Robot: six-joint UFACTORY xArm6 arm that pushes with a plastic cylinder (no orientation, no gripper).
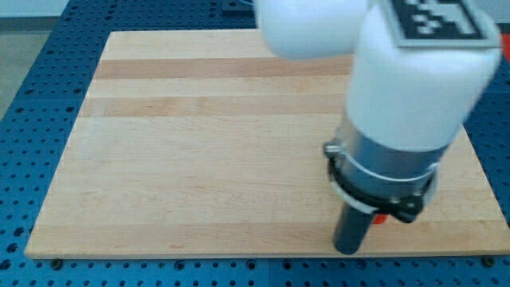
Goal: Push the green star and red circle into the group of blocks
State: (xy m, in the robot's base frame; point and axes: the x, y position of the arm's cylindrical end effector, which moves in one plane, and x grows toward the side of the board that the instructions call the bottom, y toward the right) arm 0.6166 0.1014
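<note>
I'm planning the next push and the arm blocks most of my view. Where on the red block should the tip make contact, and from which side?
Hard to say from this view. Only a small red sliver shows beside my tip, near the board's bottom edge; the arm hides the rest. No green star or group is visible, so the push direction cannot be settled. Likely, contact the curved side face opposite the group.

A wooden board point(199, 159) lies flat, made of light strips that run from the view's left to its right, with one darker band close under its top edge. Most of its bare surface stretches away to the view's left of the rod. A blue pegboard point(40, 64) dotted with holes surrounds it on every side. The board's right edge, past the rod, seems partly hidden.
</note>
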